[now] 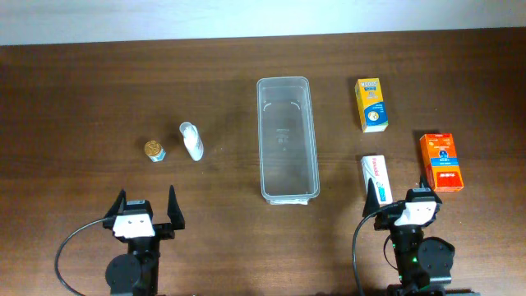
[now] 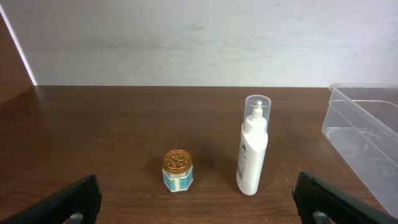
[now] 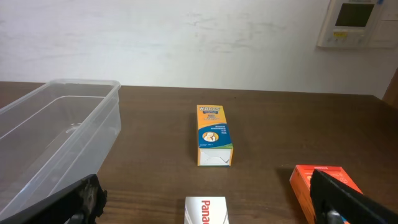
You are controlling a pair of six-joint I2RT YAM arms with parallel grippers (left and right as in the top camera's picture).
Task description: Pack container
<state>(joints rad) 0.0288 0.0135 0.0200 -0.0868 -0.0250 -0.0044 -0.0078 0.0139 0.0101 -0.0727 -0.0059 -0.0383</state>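
Since the container (image 1: pixel 286 164) sits mid-bench with its long axis running from the near edge toward the far edge, it lies inward and ahead of both my arms. My left gripper (image 1: pixel 148 197) and right gripper (image 1: pixel 400 196) hover spread and empty by the near edge, though overhead the right fingers are hard to make out. I judge the right arm nearer: the white box (image 1: pixel 376 177) lies just ahead of it.

Soft, even light filled the room; the pale wall (image 2: pixel 186 43) was bright, the dark table (image 1: pixel 82 99) dull with faint, short shadows. The clear container (image 1: pixel 262 140) carried a mild sheen. Close to the lens, the left fingers (image 2: pixel 71 202) looked dark and soft.
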